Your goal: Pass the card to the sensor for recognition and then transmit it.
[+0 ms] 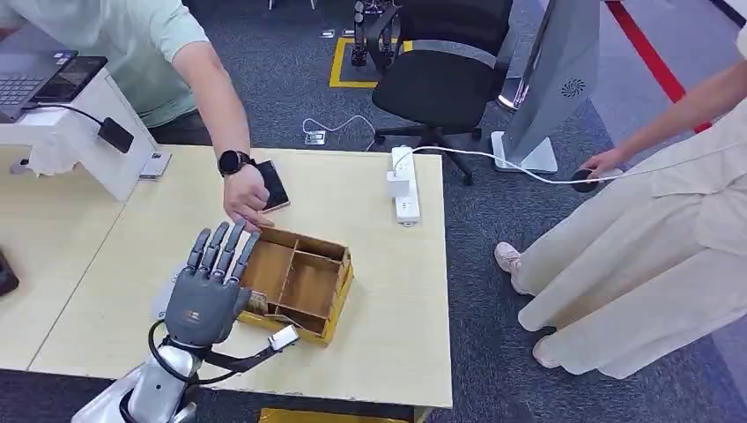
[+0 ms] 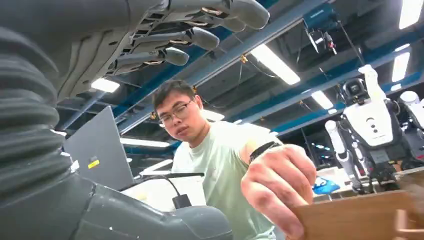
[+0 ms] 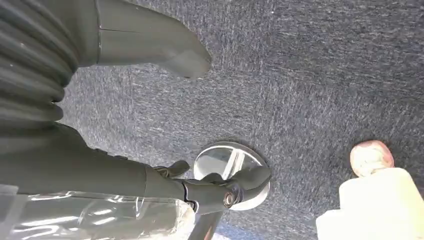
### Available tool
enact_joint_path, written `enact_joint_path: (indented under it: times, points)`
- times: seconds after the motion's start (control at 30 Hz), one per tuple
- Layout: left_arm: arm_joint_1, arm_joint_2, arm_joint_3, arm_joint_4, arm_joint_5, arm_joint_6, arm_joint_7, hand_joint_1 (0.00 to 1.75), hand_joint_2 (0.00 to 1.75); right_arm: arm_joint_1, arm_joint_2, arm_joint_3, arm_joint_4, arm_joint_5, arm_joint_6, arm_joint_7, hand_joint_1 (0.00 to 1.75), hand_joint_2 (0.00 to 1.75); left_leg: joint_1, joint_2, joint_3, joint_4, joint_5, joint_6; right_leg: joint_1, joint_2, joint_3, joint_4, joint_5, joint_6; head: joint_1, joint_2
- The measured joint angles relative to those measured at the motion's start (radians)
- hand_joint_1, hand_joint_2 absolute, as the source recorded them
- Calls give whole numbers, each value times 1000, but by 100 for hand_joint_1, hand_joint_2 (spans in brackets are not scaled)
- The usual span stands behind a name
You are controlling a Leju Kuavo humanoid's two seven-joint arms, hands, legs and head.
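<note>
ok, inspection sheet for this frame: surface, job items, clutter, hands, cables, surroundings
Surface: light wood table, a second one butted on the left.
Job items: divided cardboard box on the table; card and sensor cannot be picked out.
Clutter: phone by a person's hand, which touches the box's far rim; power strip at the far edge.
Hands: left hand open, fingers spread over the box's left end; right hand hangs over the carpet, holding nothing.
Cables: white cord from the power strip off to the right.
Surroundings: office chair; second person standing at right.
</note>
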Motion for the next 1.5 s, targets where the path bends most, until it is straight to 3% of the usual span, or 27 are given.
enact_joint_path:
  times: [0.33,0.53,0.83,1.03,1.5]
  points:
    - [14,47,0,-33,0,-1,31,0,175,4,0,-6,-11,-3,0,-4,0,175,0,0,0,0,0,0,0,0,0,0,0,0,-1,0]
    - [48,62,0,-42,0,-1,-2,0,175,9,0,-14,-21,-2,3,-21,0,175,0,0,0,0,0,0,0,0,0,0,0,0,0,0]
    - [71,61,0,-42,0,1,-26,0,175,9,0,-24,-24,-1,3,-26,0,175,0,0,0,0,0,0,0,0,0,0,0,0,-1,0]
    - [74,40,0,-42,0,1,-102,0,175,9,0,-25,-24,16,3,-26,0,175,0,0,0,0,0,0,0,0,0,0,0,0,-1,0]
    - [79,11,0,-42,0,1,-94,0,175,7,0,-26,-24,10,0,-25,0,175,0,0,0,0,0,0,0,0,0,0,0,0,-1,0]
